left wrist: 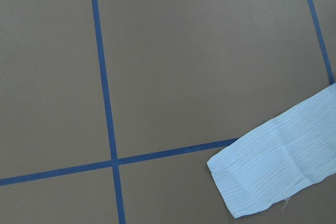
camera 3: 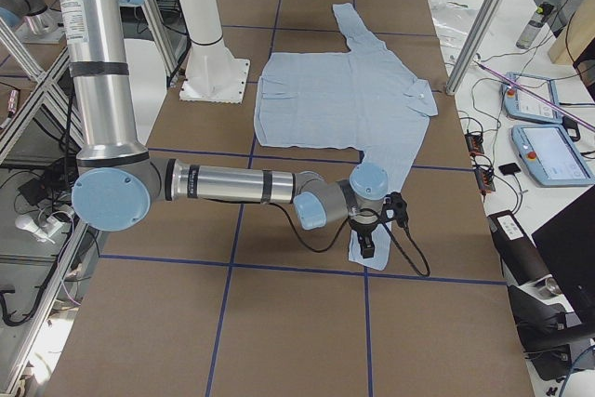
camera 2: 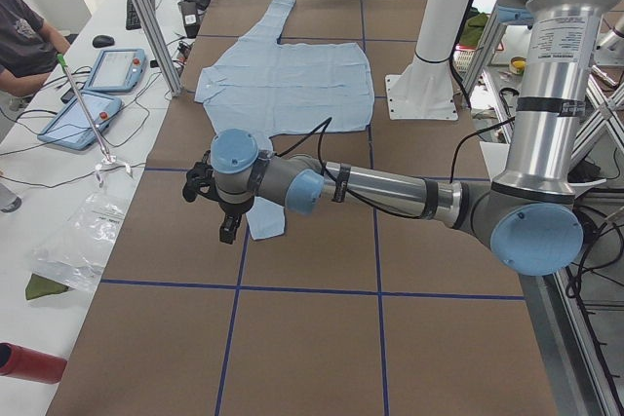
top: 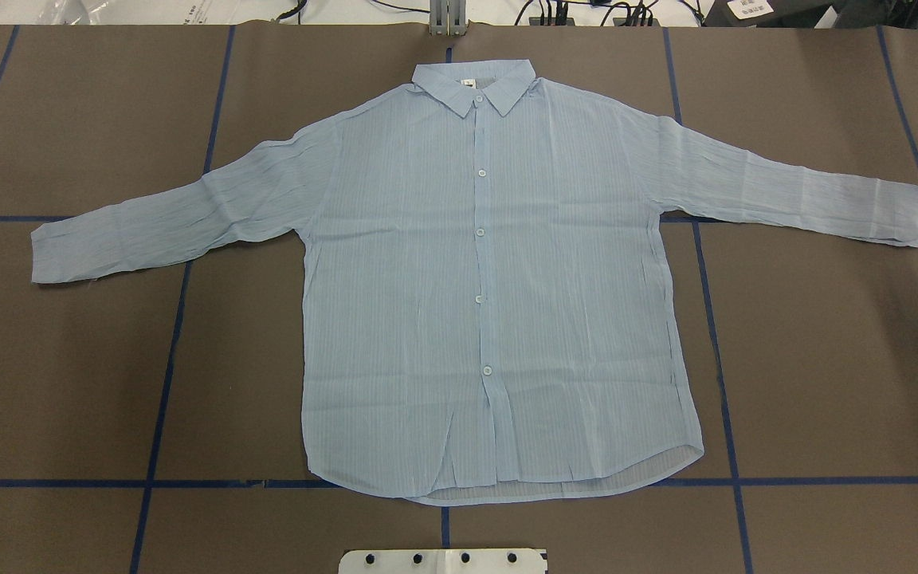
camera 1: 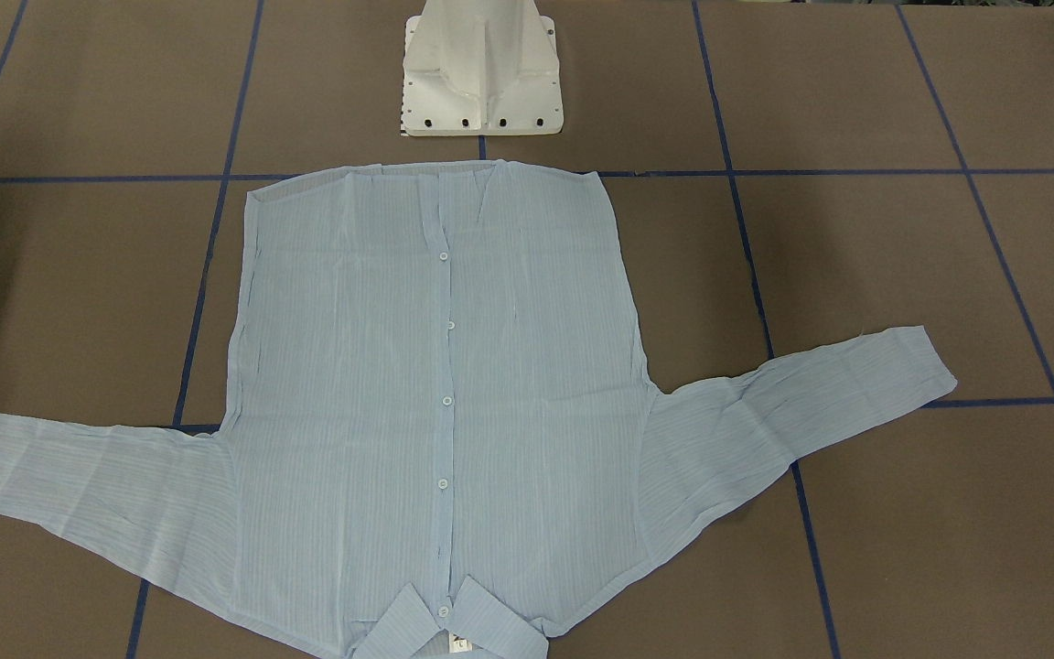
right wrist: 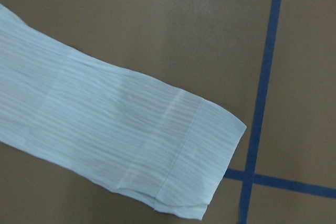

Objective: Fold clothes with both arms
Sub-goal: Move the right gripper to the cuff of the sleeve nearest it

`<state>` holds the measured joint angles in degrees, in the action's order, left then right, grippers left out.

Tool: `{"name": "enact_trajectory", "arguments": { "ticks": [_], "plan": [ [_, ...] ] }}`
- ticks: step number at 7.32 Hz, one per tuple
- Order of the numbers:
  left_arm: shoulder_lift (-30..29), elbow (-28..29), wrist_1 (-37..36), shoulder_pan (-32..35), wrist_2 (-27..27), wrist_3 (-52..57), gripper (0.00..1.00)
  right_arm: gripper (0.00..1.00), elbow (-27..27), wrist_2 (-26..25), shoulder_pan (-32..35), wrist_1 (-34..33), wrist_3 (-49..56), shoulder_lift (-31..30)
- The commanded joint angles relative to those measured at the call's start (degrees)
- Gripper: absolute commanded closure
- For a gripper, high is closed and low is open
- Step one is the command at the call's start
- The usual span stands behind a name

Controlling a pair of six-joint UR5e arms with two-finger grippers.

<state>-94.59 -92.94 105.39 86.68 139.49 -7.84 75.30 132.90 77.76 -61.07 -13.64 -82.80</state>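
Seen from across the bench (camera 1: 902,275), the shirt (camera 1: 435,384) lies flat, buttoned and face up. Its hem is toward the white pedestal (camera 1: 481,82) and its collar (camera 1: 454,631) is at the near edge. No arm shows here.

From overhead, both sleeves are spread out to the sides, with the left cuff (top: 60,251) (on the robot's left) and the right cuff (top: 897,211) each well apart from the body panel. Nothing is folded yet, so I judge the task to be at its very start.

The left-end view shows the left arm (camera 2: 390,187) stretched low over the bench, its left fingers (camera 2: 227,231) pointing down above the sleeve end. Whether they are released or clenched I cannot tell.

The right-end view mirrors this: the right arm (camera 3: 232,183) reaches out and the right fingers (camera 3: 365,246) hang over the other cuff. Their state cannot be told either, but they do not touch cloth.

In the left wrist camera the left cuff sits low in the corner, off centre, near a crossing of blue tape lines (left wrist: 107,129). In the right wrist camera the right cuff lies flat across the lower middle.

The step in hand looks like taking both cuffs. To do it well, each arm should centre over its cuff first — the left seems to need the larger correction — then pinch both layers at the stiffer band. Both sleeves should then be carried inward together, so the thin cloth does not drag the body panel askew.
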Motion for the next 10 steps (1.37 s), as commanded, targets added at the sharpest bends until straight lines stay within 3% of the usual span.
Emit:
{"name": "enact_trajectory", "arguments": {
  "ticks": [1, 4, 6, 10],
  "plan": [
    [1.25, 2.76, 8.32, -0.11, -0.01, -0.60, 0.00, 0.00, -9.72, -0.01, -1.12, 7.10, -2.00, 4.39],
    [1.25, 2.77, 8.43, -0.11, -0.01, -0.78, 0.00, 0.01, -8.94, -0.36, -1.30, 7.80, -2.53, 4.75],
    [1.16, 2.77, 8.43, -0.11, -0.01, -0.78, 0.00, 0.01, -10.17, -2.54, -1.56, 15.86, -10.39, 3.79],
    [1.16, 2.50, 8.43, -0.11, 0.08, -0.87, 0.00, 0.01, -11.66, -3.08, -4.98, 15.81, -16.42, 3.61]
  ]
}}
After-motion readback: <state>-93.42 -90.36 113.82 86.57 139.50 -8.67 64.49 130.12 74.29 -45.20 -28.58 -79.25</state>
